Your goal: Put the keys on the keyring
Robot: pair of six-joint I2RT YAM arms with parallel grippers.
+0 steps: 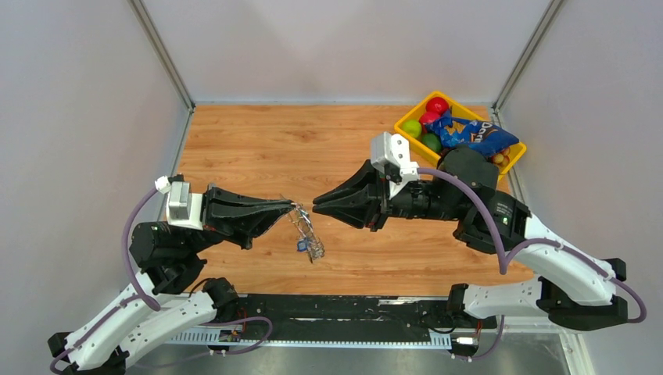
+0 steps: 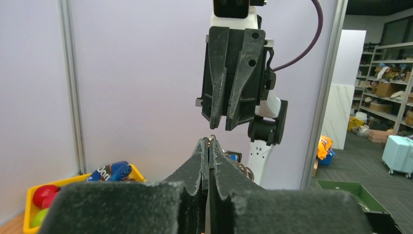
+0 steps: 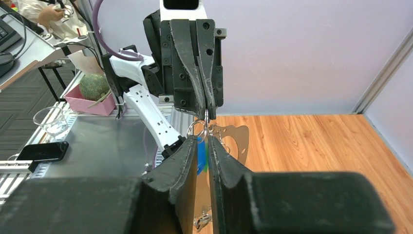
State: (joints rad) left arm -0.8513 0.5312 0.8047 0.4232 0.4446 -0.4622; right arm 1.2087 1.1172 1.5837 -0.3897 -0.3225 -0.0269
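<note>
Above the wooden table [image 1: 258, 141], shows the left gripper [image 1: 292, 208] clamped shut on the keyring [image 3: 196, 127], raised clear of the surface with the keys [image 1: 303, 242] dangling loose beneath, apparently to keep the ring steady and reachable. Presents the ring tip-to-tip to the right gripper [image 1: 316, 208], level with it and with fingers only narrowly apart, probably for fine work on the ring itself. Leaves unclear whether those fingers touch anything.

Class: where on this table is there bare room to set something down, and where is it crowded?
Free: far-left tabletop between back wall and left gripper. Crowded: centre, where the right gripper meets it at the keyring and keys; yellow bin fills the far-right corner.
</note>
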